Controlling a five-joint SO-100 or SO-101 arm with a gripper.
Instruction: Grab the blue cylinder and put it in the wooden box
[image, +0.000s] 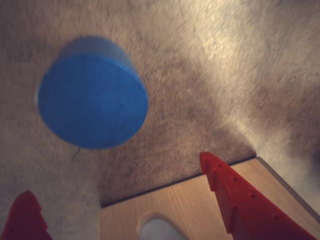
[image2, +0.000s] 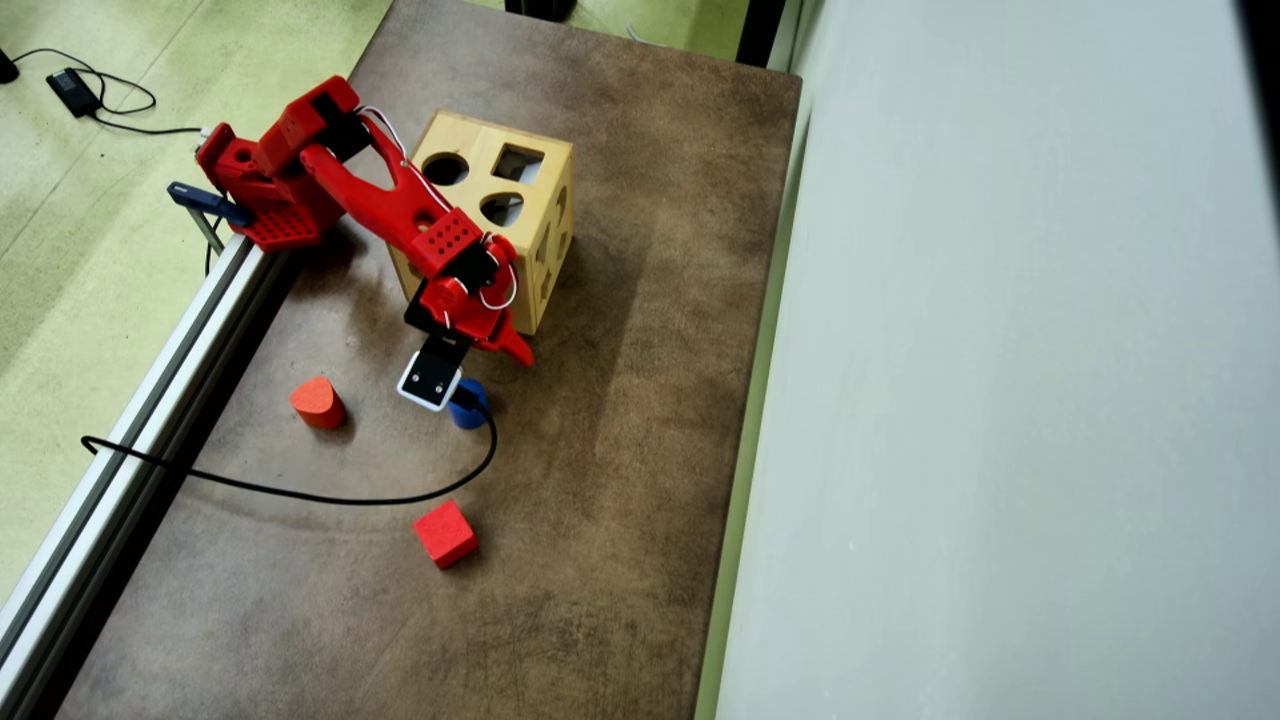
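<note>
The blue cylinder (image: 92, 95) looks light, rigid and smooth, best pinched across its curved sides by the spread, empty hand (image: 117, 180).

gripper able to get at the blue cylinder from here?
Probably yes. In the wrist view the blue cylinder stands alone on bare mat ahead of the open gripper, nothing between them. The wooden box sits behind the fingers.

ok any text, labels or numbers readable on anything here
None can be read.
The blue cylinder, wooden box, red blocks and gripper show plain surfaces with no print.
The white camera module on the wrist is too small to tell any marking.
</note>
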